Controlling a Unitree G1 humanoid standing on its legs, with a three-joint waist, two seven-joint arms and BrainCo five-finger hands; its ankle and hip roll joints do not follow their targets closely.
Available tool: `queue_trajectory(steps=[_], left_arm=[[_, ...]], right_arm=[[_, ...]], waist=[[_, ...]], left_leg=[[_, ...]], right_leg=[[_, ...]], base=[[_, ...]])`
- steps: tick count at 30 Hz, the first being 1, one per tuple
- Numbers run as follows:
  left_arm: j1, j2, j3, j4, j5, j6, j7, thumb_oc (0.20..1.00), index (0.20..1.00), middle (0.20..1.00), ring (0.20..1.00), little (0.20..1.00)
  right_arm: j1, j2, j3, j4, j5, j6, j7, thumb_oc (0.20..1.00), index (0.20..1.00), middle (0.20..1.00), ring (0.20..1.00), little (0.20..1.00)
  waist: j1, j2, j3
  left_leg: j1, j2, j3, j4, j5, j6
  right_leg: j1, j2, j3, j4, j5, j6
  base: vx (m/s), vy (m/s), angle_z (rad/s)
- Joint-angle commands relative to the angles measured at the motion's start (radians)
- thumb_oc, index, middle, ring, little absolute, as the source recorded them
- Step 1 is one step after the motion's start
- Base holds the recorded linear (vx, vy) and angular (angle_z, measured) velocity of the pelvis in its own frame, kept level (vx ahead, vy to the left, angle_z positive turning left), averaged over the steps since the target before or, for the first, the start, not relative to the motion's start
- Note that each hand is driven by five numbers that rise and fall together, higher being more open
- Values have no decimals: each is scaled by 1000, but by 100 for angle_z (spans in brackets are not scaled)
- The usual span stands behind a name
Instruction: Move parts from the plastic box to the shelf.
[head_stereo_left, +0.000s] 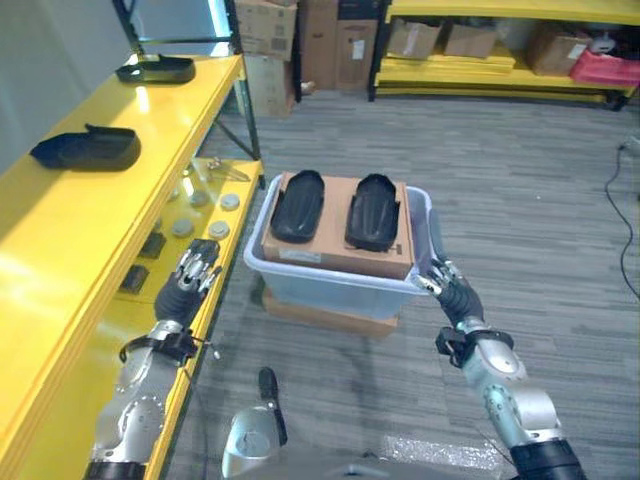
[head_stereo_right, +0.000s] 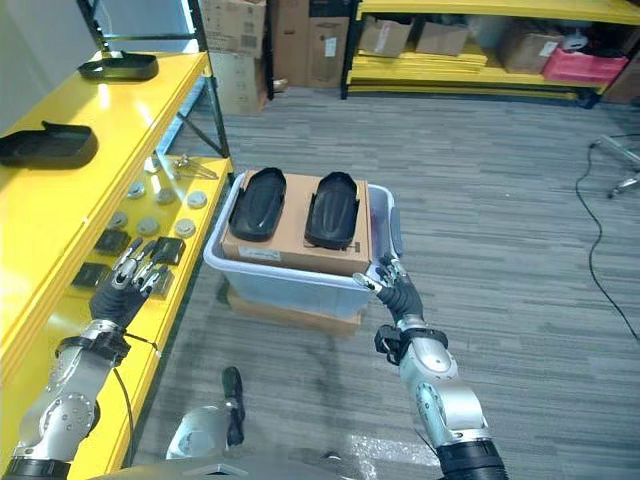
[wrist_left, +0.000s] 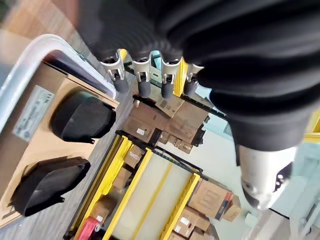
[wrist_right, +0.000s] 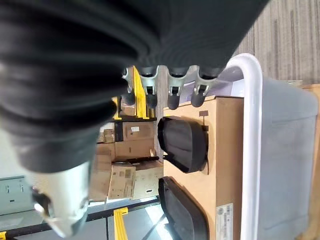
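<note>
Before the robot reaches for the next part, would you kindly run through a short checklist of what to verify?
1. Parts left to move: two black parts, one and another, lie on the cardboard box in the plastic box: ok.
2. Left hand free: fingers straight, holding nothing, beside the shelf: ok.
3. Right hand free: fingers relaxed, at the box's near right corner: ok.
4. Shelf room: bare yellow surface near two placed parts, one and another: ok.
5. Whether the right hand touches the rim: cannot tell.
</note>
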Motion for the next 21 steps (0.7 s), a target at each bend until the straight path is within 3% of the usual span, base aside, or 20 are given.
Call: queue_trajectory(steps=[1, 6, 7, 8, 9, 10, 11, 14, 15, 16, 17, 18, 21], left_arm=[[-16, 41, 28, -99, 1, -33, -66, 1000, 1000, 1000, 1000, 1000], [-40, 51, 21, -104, 16, 33, -107, 1000, 1000, 1000, 1000, 1000], [-45, 53, 20, -103, 34, 48, -122, 1000, 1000, 1000, 1000, 1000], [-45, 54, 21, -103, 37, 50, -126, 1000, 1000, 1000, 1000, 1000], [-39, 58, 24, -104, 42, 54, -143, 1000, 1000, 1000, 1000, 1000], [-38, 58, 25, -104, 42, 54, -143, 1000, 1000, 1000, 1000, 1000], [-21, 66, 27, -106, 39, 32, -150, 1000, 1000, 1000, 1000, 1000], [-23, 81, 23, -128, 6, 1, -117, 1000, 1000, 1000, 1000, 1000], [-45, 99, 23, -138, -13, 0, -83, 1000, 1000, 1000, 1000, 1000], [-54, 111, 19, -133, -32, -18, -63, 1000, 1000, 1000, 1000, 1000], [-54, 113, 18, -129, -41, -27, -58, 1000, 1000, 1000, 1000, 1000], [-45, 111, 18, -118, -56, -34, -58, 1000, 1000, 1000, 1000, 1000], [-19, 85, 6, -124, -72, -17, -68, 1000, 1000, 1000, 1000, 1000]], right_arm=[[-112, 12, -15, -49, 21, -90, -3, 1000, 1000, 1000, 1000, 1000], [-145, 66, -1, -45, 18, -78, -68, 1000, 1000, 1000, 1000, 1000], [-139, 85, 2, -51, 8, -79, -78, 1000, 1000, 1000, 1000, 1000], [-136, 89, 2, -53, 5, -79, -79, 1000, 1000, 1000, 1000, 1000], [-125, 101, -2, -65, -4, -79, -76, 1000, 1000, 1000, 1000, 1000], [-125, 101, -1, -66, -5, -78, -76, 1000, 1000, 1000, 1000, 1000], [-112, 117, 1, -81, -33, -76, -67, 1000, 1000, 1000, 1000, 1000], [-132, 124, -3, -75, -60, -81, -47, 1000, 1000, 1000, 1000, 1000], [-143, 125, -10, -66, -62, -88, -24, 1000, 1000, 1000, 1000, 1000], [-153, 116, -18, -64, -61, -83, -10, 1000, 1000, 1000, 1000, 1000], [-157, 111, -20, -65, -60, -79, -9, 1000, 1000, 1000, 1000, 1000], [-158, 98, -27, -68, -54, -66, -3, 1000, 1000, 1000, 1000, 1000], [-142, 73, -46, -96, -53, -29, 14, 1000, 1000, 1000, 1000, 1000]], waist=[[53, -45, -8], [87, -50, -29], [83, -47, -35], [81, -46, -36], [68, -30, -33], [69, -33, -34], [53, -14, -24], [53, 7, -11], [53, 0, -3], [44, -1, 6], [43, 0, 10], [43, -1, 9], [40, -18, -5]], left_leg=[[-39, -63, -9, 52, -30, 27], [-32, -136, -43, 86, -98, 89], [-6, -160, -49, 66, -107, 121], [0, -164, -52, 61, -110, 128], [36, -177, -63, 38, -124, 156], [36, -182, -61, 35, -124, 159], [72, -183, -64, 7, -136, 176], [100, -148, -67, -10, -136, 141], [94, -133, -80, 10, -155, 126], [103, -113, -74, 3, -159, 124], [98, -99, -59, 2, -143, 119], [102, -59, -55, 8, -128, 84], [100, -23, -31, 6, -103, 55]], right_leg=[[-59, 48, -59, 74, -30, -50], [-51, 47, -62, 203, -109, -43], [-99, 15, -70, 335, -76, -3], [-115, 6, -70, 378, -67, 5], [-189, -28, -60, 561, -25, 33], [-197, -35, -56, 574, -29, 36], [-289, -78, -32, 667, -2, 43], [-301, -138, -22, 462, 23, 33], [-305, -148, -14, 353, 59, 37], [-343, -176, 2, 339, 134, 58], [-346, -174, -6, 310, 134, 51], [-283, -151, -41, 207, 82, 50], [-206, -118, -74, 102, 75, 57]], base=[[267, 120, -7], [252, 101, 8], [196, 144, 10], [230, 221, 10], [119, 140, 27], [167, 166, 36], [90, 34, 59], [28, -141, -7], [-46, -261, -19], [-68, -231, -3], [-2, -269, 3], [34, -230, -1], [119, -216, -2]])
